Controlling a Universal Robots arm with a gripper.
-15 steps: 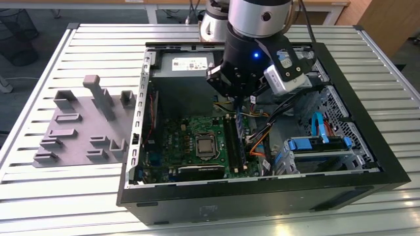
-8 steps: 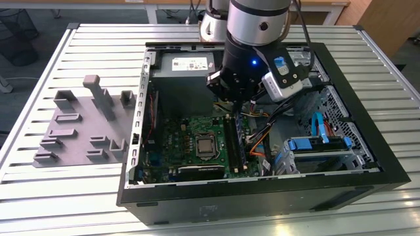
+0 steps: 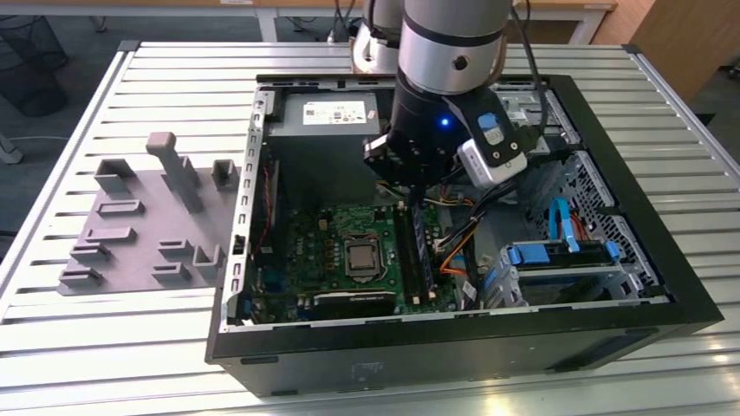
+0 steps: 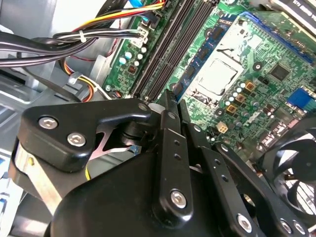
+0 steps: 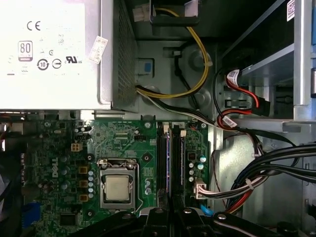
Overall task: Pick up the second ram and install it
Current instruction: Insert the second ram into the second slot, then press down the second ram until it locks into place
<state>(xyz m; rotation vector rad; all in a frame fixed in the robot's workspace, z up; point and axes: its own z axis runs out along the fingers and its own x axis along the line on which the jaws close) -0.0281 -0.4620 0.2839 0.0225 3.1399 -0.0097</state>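
Even overhead room light, soft glare on the slatted bench point(image 3: 139, 347), deep shadow inside the computer case point(image 3: 647, 260), power supply point(image 5: 54, 54) washed out, near fingers point(image 4: 170, 163) soft-focused.

Ram point(image 3: 418, 253): thin, long, dark strip w/ black chips, standing on its long edge, lined up w/ the black slots point(image 5: 177, 163) of the green board point(image 5: 59, 163), just beside the CPU socket point(image 5: 117, 188). In the first wrist view, ram point(image 5: 168, 163) seen edge-on as a narrow bluish line running about the slots' length. Can't tell if fully seated or only resting in the slot.
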